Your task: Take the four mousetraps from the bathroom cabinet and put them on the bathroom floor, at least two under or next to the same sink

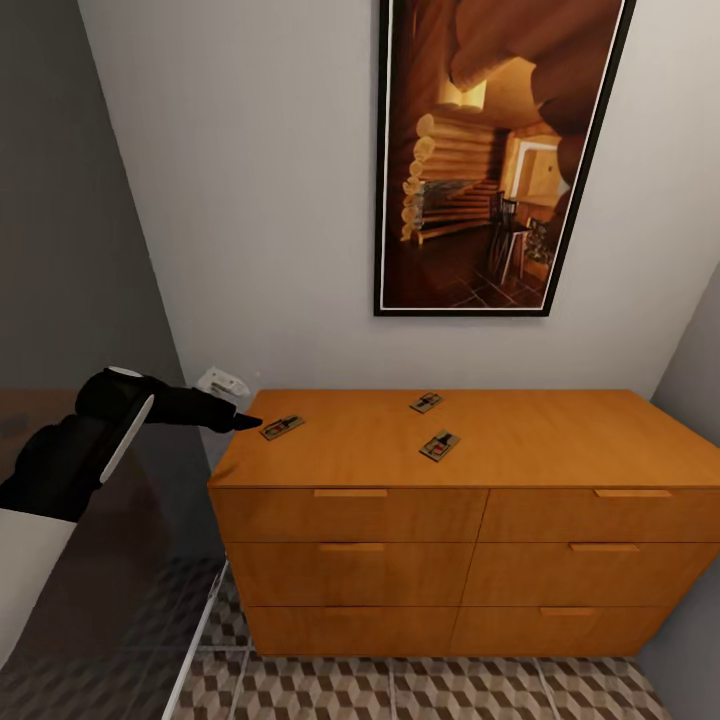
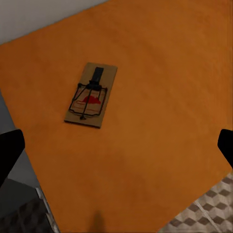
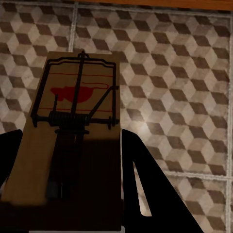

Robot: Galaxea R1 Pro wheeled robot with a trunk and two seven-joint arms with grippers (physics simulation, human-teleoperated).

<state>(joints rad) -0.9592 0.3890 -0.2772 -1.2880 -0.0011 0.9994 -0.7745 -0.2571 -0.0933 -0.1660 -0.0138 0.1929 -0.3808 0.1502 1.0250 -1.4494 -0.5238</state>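
Observation:
Three mousetraps lie on the flat top of the orange-brown cabinet [image 1: 400, 520]: one near the left edge [image 1: 282, 427], one further back [image 1: 426, 402], one in the middle [image 1: 439, 445]. My left gripper [image 1: 247, 422] hovers at the cabinet's left edge, just short of the left trap. In the left wrist view that mousetrap [image 2: 91, 94] lies flat on the cabinet top [image 2: 160, 97], ahead of the open left gripper [image 2: 117, 145]. My right gripper [image 3: 70, 138] is shut on a fourth mousetrap [image 3: 77, 97], held above the cube-patterned bathroom floor [image 3: 184, 73].
A tall framed picture [image 1: 495, 150] hangs on the wall above the cabinet. A white wall fitting [image 1: 224, 383] sits behind the left arm. A dark panel [image 1: 90, 250] closes in the left side and a grey wall [image 1: 695, 360] the right. Tiled floor [image 1: 400, 690] runs before the drawers.

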